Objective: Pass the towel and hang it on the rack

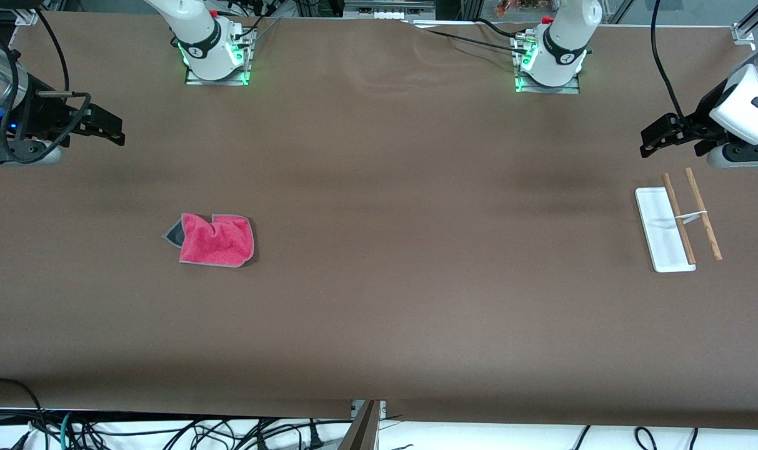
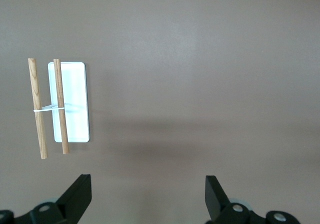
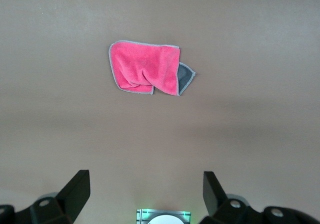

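Towel (image 1: 213,240) lies crumpled on tabletop (image 1: 379,300), lower-left-center of front view, toward right arm's end. Pink side up, one dark grey corner folded out at its edge, light grey stitched border visible. Nothing touching it. In right wrist view it sits upper-center of frame (image 3: 147,73), well apart from the gripper tips.

Rack (image 1: 675,222) at right side of front view, toward left arm's end of tabletop. White tray base flat on the surface; two thin wooden rods run parallel along it, joined by a white bracket around mid-length. One rod is over the base edge, the other just beside the base. No towel on it. Left wrist view shows rack at left-center of frame (image 2: 60,106).

Right gripper (image 1: 107,128) at upper-left edge of front view, up in the air over bare tabletop, fingers spread wide, holding nothing. Right arm waits.

Left gripper (image 1: 657,140) at upper-right of front view, over tabletop just above the rack's end in the frame, fingers spread wide, empty. Left arm waits too.

Towel & rack well apart, at different ends of tabletop.
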Tool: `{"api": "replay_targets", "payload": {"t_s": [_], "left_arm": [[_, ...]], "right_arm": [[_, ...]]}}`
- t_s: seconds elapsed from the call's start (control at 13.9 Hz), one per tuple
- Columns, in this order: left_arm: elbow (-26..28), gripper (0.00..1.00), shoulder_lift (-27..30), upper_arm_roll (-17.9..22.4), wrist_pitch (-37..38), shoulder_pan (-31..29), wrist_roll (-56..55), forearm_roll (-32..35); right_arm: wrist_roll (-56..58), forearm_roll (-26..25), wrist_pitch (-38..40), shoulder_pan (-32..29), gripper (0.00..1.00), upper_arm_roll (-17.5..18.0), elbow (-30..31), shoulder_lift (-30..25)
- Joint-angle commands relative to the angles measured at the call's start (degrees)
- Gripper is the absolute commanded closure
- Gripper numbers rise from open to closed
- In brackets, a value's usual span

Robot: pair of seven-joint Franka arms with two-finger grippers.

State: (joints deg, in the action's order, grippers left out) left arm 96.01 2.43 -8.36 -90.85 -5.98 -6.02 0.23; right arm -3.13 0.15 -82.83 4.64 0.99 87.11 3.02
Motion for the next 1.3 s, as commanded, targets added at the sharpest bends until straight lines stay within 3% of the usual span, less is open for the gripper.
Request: {"api": "replay_targets", "payload": {"t_s": [0.0, 1.22], "left_arm": [[-1.97, 0.0, -0.85, -0.17, 1.46, -0.35, 1.01, 0.39], [-1.97, 0.0, -0.85, -0.08, 1.55, -0.43, 1.01, 0.39]], "right_arm": [[-0.74, 0.11, -0.58, 0.02, 0.0, 0.24, 0.69, -0.91], [0.49, -0.42, -1.55, 0.02, 0.0, 0.59, 0.51, 0.06]]}}
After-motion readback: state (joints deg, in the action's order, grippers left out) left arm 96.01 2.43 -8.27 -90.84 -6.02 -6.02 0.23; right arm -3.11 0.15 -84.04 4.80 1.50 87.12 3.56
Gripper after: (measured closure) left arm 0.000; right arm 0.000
